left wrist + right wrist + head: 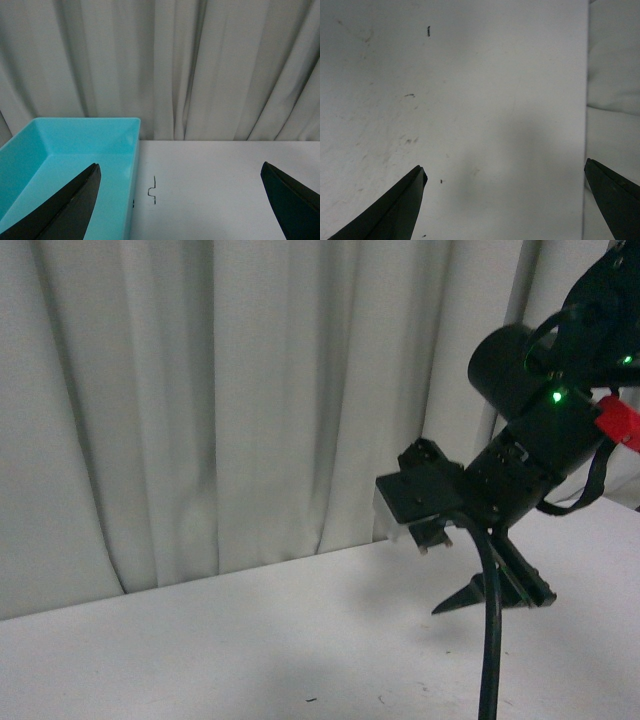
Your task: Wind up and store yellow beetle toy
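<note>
The yellow beetle toy is out of view in every frame. My left gripper [180,172] is open and empty, its dark fingers [75,200] spread wide; one finger lies over the turquoise bin [75,145], which looks empty where I can see it. My right gripper [505,175] is open and empty above bare white table [485,90]. In the front view the right arm [530,455] reaches in from the upper right, its gripper [495,595] pointing down just above the table. The left arm is not in the front view.
A pale curtain [220,390] hangs along the table's far edge and also shows in the left wrist view [175,65]. A small black mark [152,190] is on the table beside the bin. The table's edge [585,100] runs close to my right gripper.
</note>
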Robot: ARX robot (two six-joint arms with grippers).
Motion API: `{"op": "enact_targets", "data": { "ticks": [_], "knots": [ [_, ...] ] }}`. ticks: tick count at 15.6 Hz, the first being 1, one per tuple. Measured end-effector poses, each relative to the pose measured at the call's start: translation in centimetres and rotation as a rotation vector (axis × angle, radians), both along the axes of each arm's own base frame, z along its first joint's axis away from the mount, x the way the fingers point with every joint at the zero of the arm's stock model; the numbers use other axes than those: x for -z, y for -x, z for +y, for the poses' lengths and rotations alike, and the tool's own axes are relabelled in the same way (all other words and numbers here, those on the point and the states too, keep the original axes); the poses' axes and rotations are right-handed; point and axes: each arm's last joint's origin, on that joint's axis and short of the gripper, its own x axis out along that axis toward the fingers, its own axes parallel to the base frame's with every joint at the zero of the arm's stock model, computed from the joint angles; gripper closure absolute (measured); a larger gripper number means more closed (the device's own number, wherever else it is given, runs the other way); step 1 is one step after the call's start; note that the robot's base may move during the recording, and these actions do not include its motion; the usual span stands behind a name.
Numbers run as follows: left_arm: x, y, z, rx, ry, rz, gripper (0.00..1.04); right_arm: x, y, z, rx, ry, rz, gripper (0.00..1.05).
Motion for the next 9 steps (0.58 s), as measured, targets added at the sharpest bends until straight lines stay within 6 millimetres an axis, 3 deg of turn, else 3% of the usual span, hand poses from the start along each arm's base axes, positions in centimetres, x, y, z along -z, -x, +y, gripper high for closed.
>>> {"op": "enact_targets", "data": {
  "ticks": [3,5,6,7,9],
  "knots": [
    [0.0,0.0,0.0,0.0,0.0,0.0,0.07,-3.3,0.6,0.1,-0.01,-0.023,-0.097,0.07],
    [0.0,0.0,0.0,0.0,0.0,0.0,0.07,-6.6,2.0,0.5,-0.037,-0.051,-0.202,0.07],
    [0.0,0.0,0.0,-0.001,0.0,0.0,0.07,-7.8,2.7,1.2,0.1,-0.004,-0.464,0.14],
    [0.0,0.0,0.0,0.001,0.0,-0.001,0.07,-7.8,4.4,2.1,0.304,-0.042,-0.597,0.23],
    [0.0,0.0,0.0,0.0,0.0,0.0,0.07,-6.5,10.1,3.4,0.731,-0.449,-0.76,0.46]
  ]
}}
